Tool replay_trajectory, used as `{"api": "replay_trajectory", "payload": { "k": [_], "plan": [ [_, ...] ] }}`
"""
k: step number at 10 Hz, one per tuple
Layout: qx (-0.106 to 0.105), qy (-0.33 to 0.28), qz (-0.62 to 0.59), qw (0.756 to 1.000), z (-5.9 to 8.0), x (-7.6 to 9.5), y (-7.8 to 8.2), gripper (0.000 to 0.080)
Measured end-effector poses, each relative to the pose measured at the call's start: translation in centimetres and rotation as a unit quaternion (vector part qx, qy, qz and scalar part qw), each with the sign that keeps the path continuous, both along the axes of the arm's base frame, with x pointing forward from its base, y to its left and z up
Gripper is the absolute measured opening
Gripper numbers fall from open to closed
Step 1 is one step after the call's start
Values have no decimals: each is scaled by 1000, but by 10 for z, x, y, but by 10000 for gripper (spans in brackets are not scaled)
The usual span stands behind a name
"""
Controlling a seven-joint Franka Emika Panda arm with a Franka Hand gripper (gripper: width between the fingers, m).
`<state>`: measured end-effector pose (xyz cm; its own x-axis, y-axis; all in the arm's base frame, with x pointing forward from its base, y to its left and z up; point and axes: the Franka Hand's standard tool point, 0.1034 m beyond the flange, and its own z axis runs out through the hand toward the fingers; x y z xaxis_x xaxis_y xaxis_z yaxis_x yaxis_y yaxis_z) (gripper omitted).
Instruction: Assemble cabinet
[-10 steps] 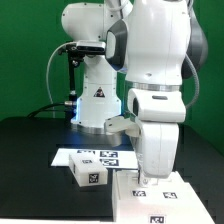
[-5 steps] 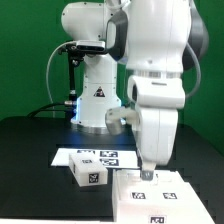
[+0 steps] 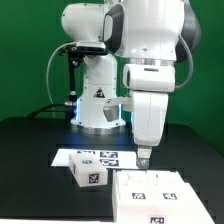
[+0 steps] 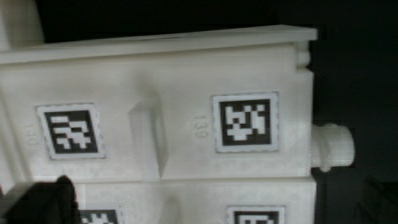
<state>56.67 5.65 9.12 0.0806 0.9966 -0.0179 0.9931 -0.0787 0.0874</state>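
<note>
The cabinet [image 3: 150,197] sits in the lower right of the exterior view, on the black surface [image 3: 30,150]. It is a white box-shaped body with square black-and-white tags on its top face and one more on the face towards the camera. The tags carry blocky patterns only, with no letters or numbers to read.

The white arm [image 3: 150,60] fills the upper right of the frame and reaches straight down. Its jaws hang just above the cabinet's far edge. Neither view shows whether they are open or closed, and nothing can be seen between them.

To the exterior view's left of the cabinet lies a small white block [image 3: 88,173] with one tag facing the camera. Just behind it is the marker board [image 3: 95,155], flat on the surface with a row of tags. The arm's base [image 3: 98,100] bears a small dark mark, too small to read.

The wrist view looks closely at the cabinet [image 4: 160,80]. Two tags [image 4: 244,122] sit side by side on one white face, parts of two more show at the picture's edge, and the small white knob [image 4: 338,143] sticks out from the body's side. A dark finger [image 4: 50,197] shows in a corner of that picture.
</note>
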Motion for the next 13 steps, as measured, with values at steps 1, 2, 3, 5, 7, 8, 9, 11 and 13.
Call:
{"api": "replay_trajectory", "payload": {
  "k": [1, 2, 3, 5, 7, 8, 9, 11, 13],
  "plan": [
    [0, 0, 0, 1000, 0, 0, 0, 796],
    [0, 0, 0, 1000, 0, 0, 0, 798],
    [0, 0, -1, 1000, -1, -1, -1, 797],
    [17, -28, -97, 995, 5, -11, -1, 797],
    [35, -28, -194, 980, 3, -28, -5, 797],
    [40, -24, -222, 974, 1, -31, -7, 797],
    [45, -25, -260, 964, 2, -30, -5, 797],
    [54, -23, -330, 942, 1, -30, -4, 797],
    [103, -53, -485, 867, -2, -34, 3, 797]
  ]
}}
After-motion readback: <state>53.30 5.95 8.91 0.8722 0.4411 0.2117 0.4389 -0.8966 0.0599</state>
